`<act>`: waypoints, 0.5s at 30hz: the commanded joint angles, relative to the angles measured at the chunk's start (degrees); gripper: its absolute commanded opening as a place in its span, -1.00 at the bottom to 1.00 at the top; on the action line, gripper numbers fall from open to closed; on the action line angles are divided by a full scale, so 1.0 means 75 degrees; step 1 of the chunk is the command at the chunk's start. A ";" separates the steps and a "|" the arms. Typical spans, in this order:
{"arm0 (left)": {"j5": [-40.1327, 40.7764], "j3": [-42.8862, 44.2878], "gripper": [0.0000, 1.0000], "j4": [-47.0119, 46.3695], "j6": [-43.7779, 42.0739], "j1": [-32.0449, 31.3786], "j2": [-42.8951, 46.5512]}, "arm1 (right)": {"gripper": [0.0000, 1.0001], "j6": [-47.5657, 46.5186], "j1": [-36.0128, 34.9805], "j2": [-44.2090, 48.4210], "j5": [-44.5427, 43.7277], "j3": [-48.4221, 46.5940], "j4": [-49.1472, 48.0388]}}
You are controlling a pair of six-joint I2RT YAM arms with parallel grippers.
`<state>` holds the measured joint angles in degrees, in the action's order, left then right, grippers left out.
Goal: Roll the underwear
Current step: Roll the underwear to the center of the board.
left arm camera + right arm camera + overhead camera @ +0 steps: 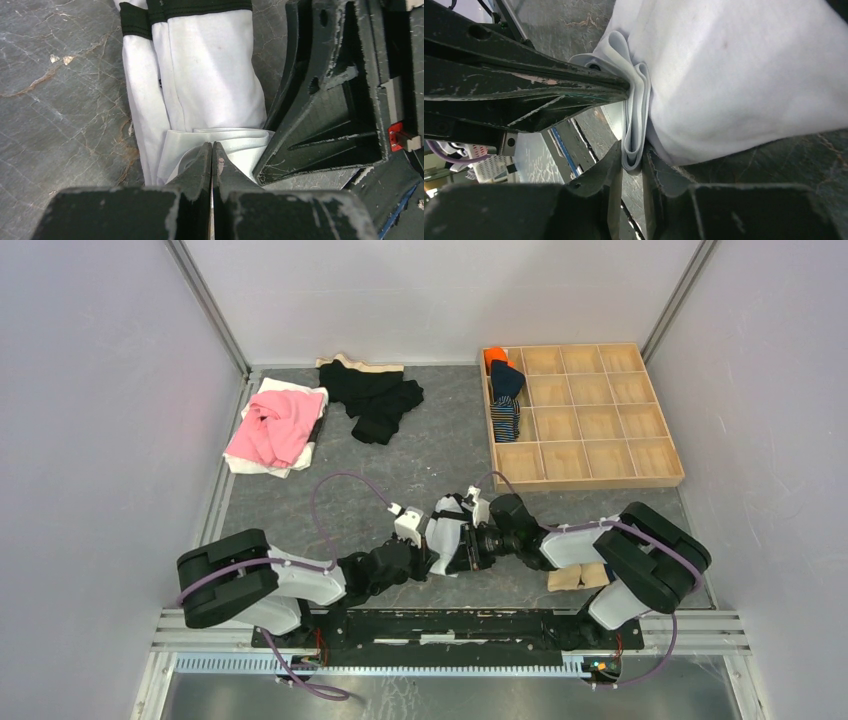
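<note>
The white underwear [447,537] with black trim lies partly rolled on the grey table between my two arms. In the left wrist view its roll [210,75] runs away from me. My left gripper [212,146] is shut at the roll's near folded edge, and a sliver of white shows between its fingers. From the other side, my right gripper [631,152] stands slightly open, with the looped fold of the underwear [734,75] lying loose in the gap. The left gripper's fingers [549,85] reach the same fold. In the top view the two grippers, left [437,558] and right [462,548], meet at the cloth.
A wooden compartment tray [600,478] stands at the back right, with an orange roll [497,358], a navy roll [507,380] and a striped roll [505,420] in its left column. A pink garment [275,425] and black garments [375,395] lie at the back left. A beige piece [575,577] sits by the right arm.
</note>
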<state>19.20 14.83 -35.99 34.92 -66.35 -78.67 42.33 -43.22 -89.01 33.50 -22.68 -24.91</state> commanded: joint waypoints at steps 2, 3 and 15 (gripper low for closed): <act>0.0383 0.0109 -0.96 -0.0015 0.0164 0.0053 -0.0514 | -0.42 -0.0482 0.0024 0.0447 -0.0724 0.0158 0.1145; 0.0381 0.0092 -0.96 -0.0024 0.0181 0.0051 -0.0581 | -0.40 -0.0518 0.0032 0.0544 -0.0797 0.0184 0.1221; 0.0276 0.0062 -0.96 -0.0228 0.0196 0.0047 -0.1078 | -0.32 -0.1038 0.0005 0.2008 -0.1714 0.0375 0.2480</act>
<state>19.49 15.57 -41.89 35.68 -66.24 -84.33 38.22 -43.22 -77.89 25.87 -20.69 -13.50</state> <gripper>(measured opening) 0.028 0.329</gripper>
